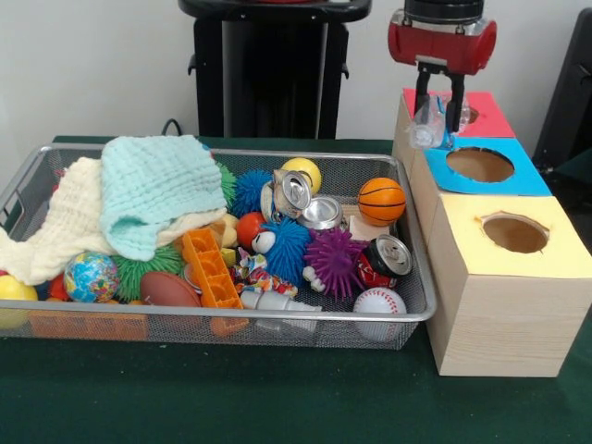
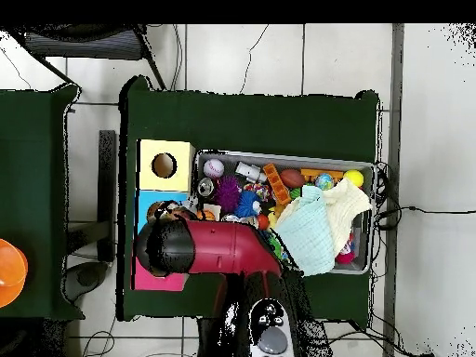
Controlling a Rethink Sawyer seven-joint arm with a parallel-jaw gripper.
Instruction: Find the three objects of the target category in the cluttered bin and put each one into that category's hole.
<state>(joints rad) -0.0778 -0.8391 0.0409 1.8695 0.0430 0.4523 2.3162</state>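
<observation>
Lighting: even, diffuse, moderately bright in both views; source not visible. Shadows: soft, faint, under the bin (image 1: 407, 319) rim and beside the boxes (image 1: 504, 305) at 5 o'clock in the front view. Glare: small highlights on the cans (image 1: 321, 213). Focus: front view slightly soft throughout; overhead view coarser, small items in the bin indistinct. Edge distortion: none evident.

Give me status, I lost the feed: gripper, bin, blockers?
Gripper shut on clear item, over blue-top box. Bin still cluttered; cloths cover its left part.
</observation>
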